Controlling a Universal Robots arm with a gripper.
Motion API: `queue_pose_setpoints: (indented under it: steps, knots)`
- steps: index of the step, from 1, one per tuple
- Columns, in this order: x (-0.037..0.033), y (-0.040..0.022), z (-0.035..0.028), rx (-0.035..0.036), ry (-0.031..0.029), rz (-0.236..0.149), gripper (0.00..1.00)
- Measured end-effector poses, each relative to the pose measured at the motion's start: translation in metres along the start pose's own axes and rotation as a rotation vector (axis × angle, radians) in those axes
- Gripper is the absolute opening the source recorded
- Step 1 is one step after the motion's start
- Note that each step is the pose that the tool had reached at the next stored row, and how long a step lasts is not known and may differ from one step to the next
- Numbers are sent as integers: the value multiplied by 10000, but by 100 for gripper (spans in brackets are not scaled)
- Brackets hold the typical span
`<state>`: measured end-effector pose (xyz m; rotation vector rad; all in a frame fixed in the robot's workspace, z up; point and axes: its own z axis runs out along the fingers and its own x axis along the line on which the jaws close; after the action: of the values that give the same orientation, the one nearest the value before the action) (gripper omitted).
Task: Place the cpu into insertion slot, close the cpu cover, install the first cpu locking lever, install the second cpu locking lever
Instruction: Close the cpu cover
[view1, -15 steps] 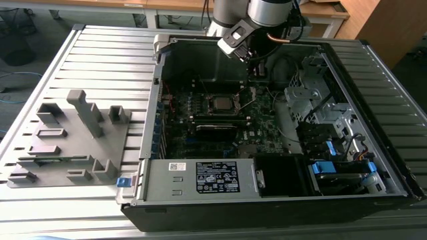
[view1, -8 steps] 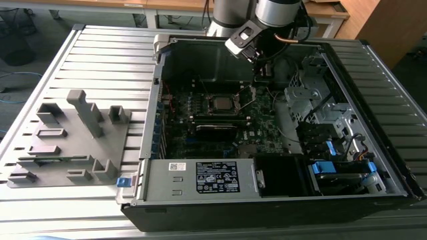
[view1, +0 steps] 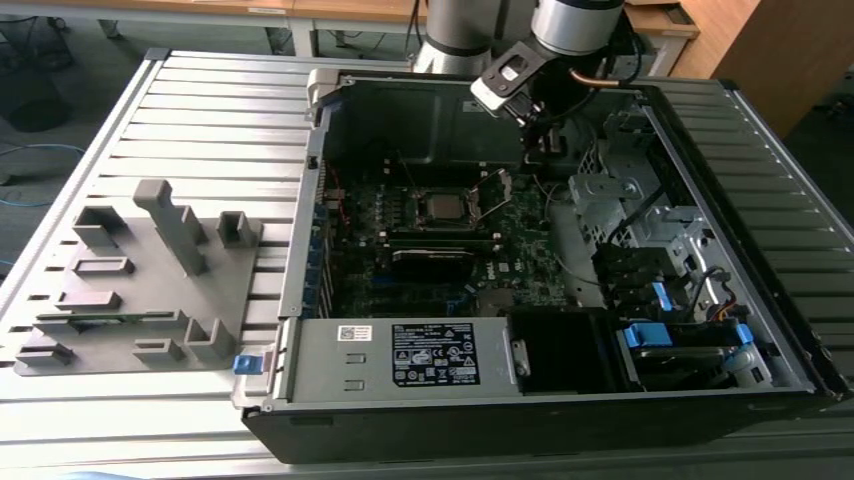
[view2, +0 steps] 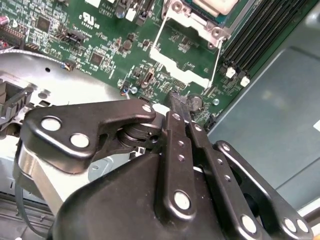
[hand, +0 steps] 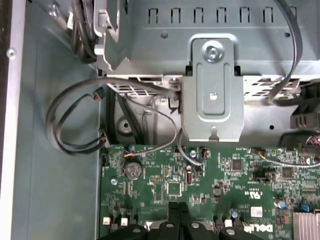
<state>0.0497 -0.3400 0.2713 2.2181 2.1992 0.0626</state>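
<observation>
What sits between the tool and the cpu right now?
In the second wrist view, the cpu cover, lying open over the green board, sits between the tool and the cpu.

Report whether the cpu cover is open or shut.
Open: the cpu cover is swung back off the insertion slot, with green board showing through its cut-out.

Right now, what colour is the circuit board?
The circuit board is dark green; the second wrist view shows it best.
</observation>
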Motion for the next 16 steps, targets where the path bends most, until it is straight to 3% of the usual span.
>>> queue_pose_setpoints:
  steps: [8,16]
  knots:
    - [-1,1,13,0,1,1,11]
    - [-2,10,100,3,-1,0,11]
